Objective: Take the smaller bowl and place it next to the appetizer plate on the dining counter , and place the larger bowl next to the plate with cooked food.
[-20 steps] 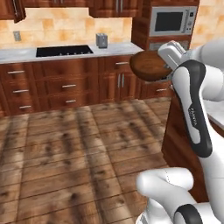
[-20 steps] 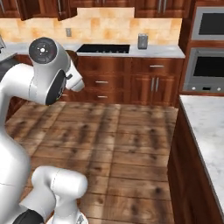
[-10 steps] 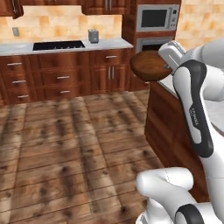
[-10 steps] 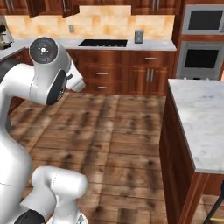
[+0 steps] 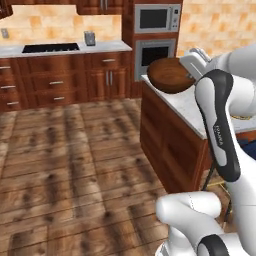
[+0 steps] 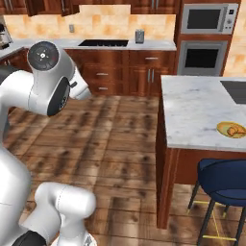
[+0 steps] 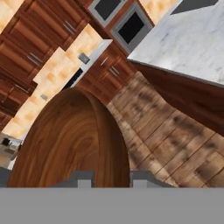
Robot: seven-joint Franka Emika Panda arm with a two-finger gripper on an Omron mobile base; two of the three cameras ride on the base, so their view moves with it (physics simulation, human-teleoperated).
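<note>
The smaller bowl [image 5: 169, 75], plain dark brown wood, hangs in the air short of the dining counter [image 5: 186, 104]. My gripper [image 5: 193, 68] is shut on its rim from the right. In the hand view the bowl [image 7: 72, 140] looms large and tilted, with my gripper [image 7: 111, 180] clamped on its edge. The counter's marble top [image 7: 188, 43] lies beyond it at the upper right. The appetizer plate [image 6: 231, 129], yellow with golden pastry pieces, sits near the front edge of the dining counter [image 6: 197, 110].
A blue stool [image 6: 223, 177] stands in front of the island. A dark sink basin [image 6: 235, 91] is set into the island's far right. A wall oven [image 6: 202, 57] and microwave [image 6: 207, 18] stand behind. The wood floor [image 5: 75, 160] lies open to the left.
The whole picture has shifted left as the base drove, so the island and yellow plate have come into view. The bowl has stayed in my shut gripper.
</note>
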